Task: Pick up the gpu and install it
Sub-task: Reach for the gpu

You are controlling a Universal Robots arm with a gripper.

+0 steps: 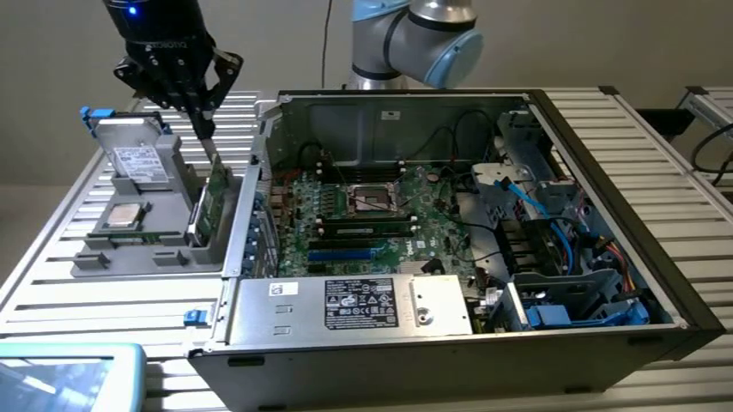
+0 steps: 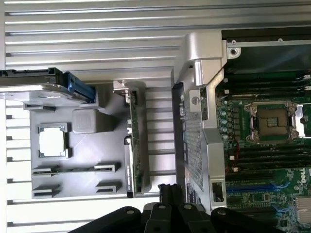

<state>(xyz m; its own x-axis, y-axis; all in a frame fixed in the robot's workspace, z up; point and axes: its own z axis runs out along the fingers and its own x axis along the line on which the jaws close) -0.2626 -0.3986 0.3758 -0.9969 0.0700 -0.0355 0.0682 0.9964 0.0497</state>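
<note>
The gpu [image 1: 215, 204] stands on edge in a slot at the right end of the grey parts tray [image 1: 154, 257], beside the open computer case. In the wrist view the gpu [image 2: 135, 145] shows edge-on as a thin green board with its silver bracket at one end. My gripper [image 1: 206, 133] hangs just above the card's top edge, fingers shut together and holding nothing. The gripper [image 2: 167, 188] appears as black fingers close to the card's near end, slightly to the case side.
The tray also carries a silver hard drive [image 1: 137, 159], a CPU [image 1: 123, 215] and a memory stick [image 2: 73, 170]. The case wall [image 1: 254, 206] stands right next to the gpu. Inside lie the motherboard [image 1: 355, 215], a blue slot [image 1: 343, 254] and the power supply [image 1: 355, 305].
</note>
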